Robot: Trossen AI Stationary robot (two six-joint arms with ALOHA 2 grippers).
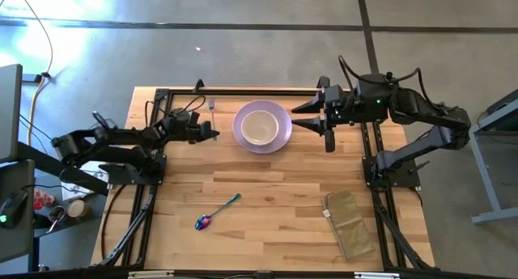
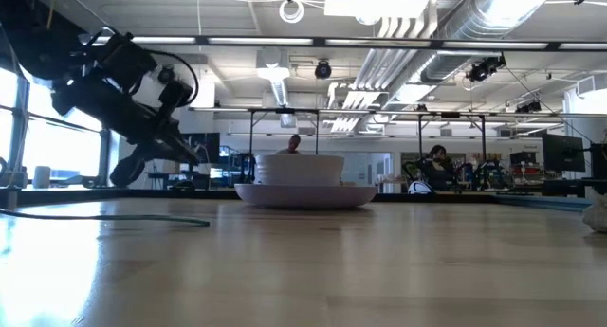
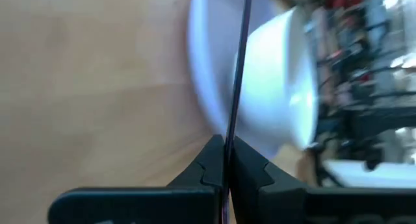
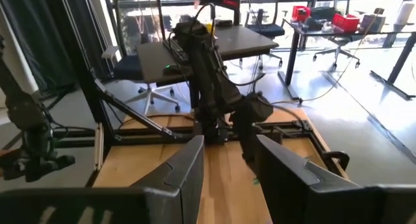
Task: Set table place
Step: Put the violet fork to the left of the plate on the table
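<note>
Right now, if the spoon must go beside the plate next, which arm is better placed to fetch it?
Probably the left. The spoon lies on the left half of the table, nearer the left gripper. The right gripper, open, sits on the far side of the plate from it.

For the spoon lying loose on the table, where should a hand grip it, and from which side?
Grip the spoon at mid-handle, coming straight down from above. It lies flat on the table, slanted, its bowl toward the near left; the slim handle fits between fingers set across it, and nothing crowds it.
</note>
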